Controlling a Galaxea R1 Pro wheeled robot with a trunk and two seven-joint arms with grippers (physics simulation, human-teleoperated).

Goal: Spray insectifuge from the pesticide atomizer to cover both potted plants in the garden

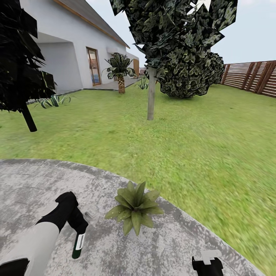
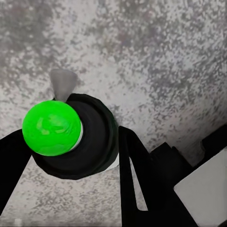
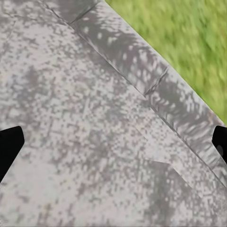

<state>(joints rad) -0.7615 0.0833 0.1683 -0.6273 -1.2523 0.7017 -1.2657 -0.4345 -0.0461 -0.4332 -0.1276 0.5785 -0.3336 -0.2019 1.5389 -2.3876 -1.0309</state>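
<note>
The grey speckled paved round (image 1: 34, 184) is overlooked from the head, facing the lawn; it is seen close by both wrist cameras.

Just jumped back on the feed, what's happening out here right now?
The left gripper is shut on the pesticide atomizer, holding it above the grey paved round just beside one potted plant. The left wrist view looks down on the bottle's black top and a green cap. The right gripper hangs open and empty over the paving near the lawn.
</note>
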